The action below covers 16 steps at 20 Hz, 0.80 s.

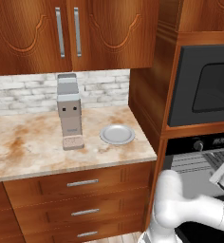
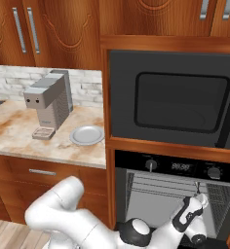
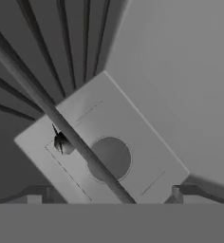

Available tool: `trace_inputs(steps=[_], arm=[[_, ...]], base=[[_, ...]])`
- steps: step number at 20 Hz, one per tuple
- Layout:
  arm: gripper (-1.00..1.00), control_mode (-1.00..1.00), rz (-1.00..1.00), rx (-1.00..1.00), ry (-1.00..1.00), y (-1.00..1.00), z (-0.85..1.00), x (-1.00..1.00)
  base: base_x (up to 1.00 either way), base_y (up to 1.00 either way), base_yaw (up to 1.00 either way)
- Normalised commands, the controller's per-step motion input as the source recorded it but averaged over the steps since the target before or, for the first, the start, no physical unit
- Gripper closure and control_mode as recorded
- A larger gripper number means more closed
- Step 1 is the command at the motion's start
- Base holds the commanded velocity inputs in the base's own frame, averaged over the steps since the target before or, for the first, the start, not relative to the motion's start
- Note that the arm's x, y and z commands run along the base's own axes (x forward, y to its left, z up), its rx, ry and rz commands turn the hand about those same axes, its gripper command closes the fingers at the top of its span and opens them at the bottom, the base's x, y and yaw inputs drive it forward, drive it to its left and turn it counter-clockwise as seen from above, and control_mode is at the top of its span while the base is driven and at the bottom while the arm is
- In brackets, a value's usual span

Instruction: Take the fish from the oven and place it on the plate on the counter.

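In the hand view the fish is a small dark shape with a pale patch, lying against a pale rectangular panel with a round grey disc. A diagonal rack bar partly crosses it. My gripper is open, its two fingertips far apart and nothing between them, and the fish sits ahead and to the left. From the base, my hand reaches into the open oven beside the wire racks. The round grey plate lies bare on the counter.
A grey coffee machine stands just left of the plate. A black unit with a dark glass window sits above the oven. Wooden drawers with steel handles run under the counter, and wall cabinets hang above it.
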Motion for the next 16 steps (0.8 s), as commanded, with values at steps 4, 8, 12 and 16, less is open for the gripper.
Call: trace_inputs(steps=[4,8,12,16], arm=[[-1.0,-1.0,0.0,0.0,-0.01,-0.2,-0.72,0.26],[-1.0,-1.0,0.0,0.0,-0.06,-0.11,-0.78,0.17],[-1.0,-1.0,0.0,0.0,-0.16,0.0,-0.6,0.04],[-1.0,-1.0,0.0,0.05,-0.18,0.0,-0.6,0.0]], base=[[0.0,0.0,0.0],[0.0,0.0,0.0],[0.0,0.0,0.0],[0.0,0.0,0.0]])
